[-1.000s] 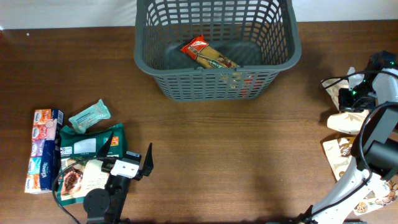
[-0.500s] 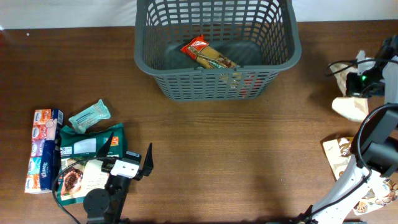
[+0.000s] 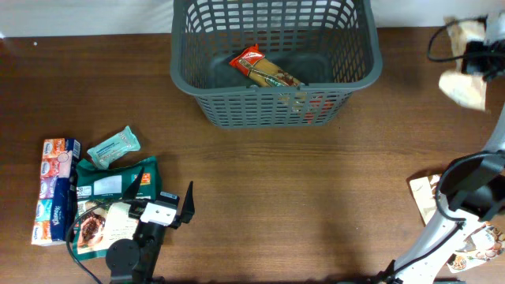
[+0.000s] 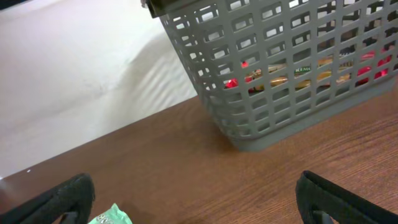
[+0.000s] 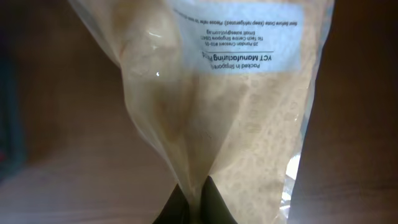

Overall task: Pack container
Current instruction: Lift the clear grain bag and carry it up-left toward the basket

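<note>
The container (image 3: 268, 101), a dark grey slotted basket, stands at the far middle of the table, with a red-and-yellow pasta packet (image 3: 264, 69) inside. The left wrist view shows its slotted wall (image 4: 280, 74) ahead. My right gripper (image 3: 476, 57) hangs at the far right, right of the container, shut on the pinched top of a pale beige bag (image 3: 464, 87). In the right wrist view the bag (image 5: 236, 93) hangs from the closed jaws of that gripper (image 5: 194, 196). My left gripper (image 3: 162, 201) stands open and holds nothing, near the front left by the loose packets.
At the front left lie a tissue pack (image 3: 55, 189), a mint-green packet (image 3: 113, 147) and a dark green packet (image 3: 110, 181) with a printed front (image 3: 101, 227). More packets (image 3: 428, 197) lie at the right edge by the right arm's base.
My right gripper has lifted the beige bag and carried it toward the far edge of the table. The left arm has not moved.
</note>
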Motion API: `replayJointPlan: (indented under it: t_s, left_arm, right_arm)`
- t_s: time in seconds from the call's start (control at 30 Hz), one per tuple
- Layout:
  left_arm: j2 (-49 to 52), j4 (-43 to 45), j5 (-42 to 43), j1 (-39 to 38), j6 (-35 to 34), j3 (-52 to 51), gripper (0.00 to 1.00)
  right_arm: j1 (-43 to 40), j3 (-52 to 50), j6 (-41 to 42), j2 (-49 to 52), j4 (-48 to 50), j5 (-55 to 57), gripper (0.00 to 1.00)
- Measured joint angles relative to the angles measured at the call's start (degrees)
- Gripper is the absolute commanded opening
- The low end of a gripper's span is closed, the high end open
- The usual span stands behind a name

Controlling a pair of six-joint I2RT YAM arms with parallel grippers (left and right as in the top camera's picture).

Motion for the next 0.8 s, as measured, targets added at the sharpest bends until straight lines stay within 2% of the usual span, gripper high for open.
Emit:
replayJointPlan:
  t_s: [0.17,0.4,0.8]
  left_arm:
    - [0.0,0.0,0.0,0.0,0.0,0.0,0.99]
    - [0.0,0.0,0.0,0.0,0.0,0.0,0.99]
    - [0.0,0.0,0.0,0.0,0.0,0.0,0.99]
  right_arm:
    - [4.85,12.57,2.67,0.04,-1.22,-0.31,0.04]
    - [10.78,24.04,6.67,0.04,-1.11,-0.31,0.04]
    - [14.45,26.71,9.53,0.04,-0.63,-0.07,0.04]
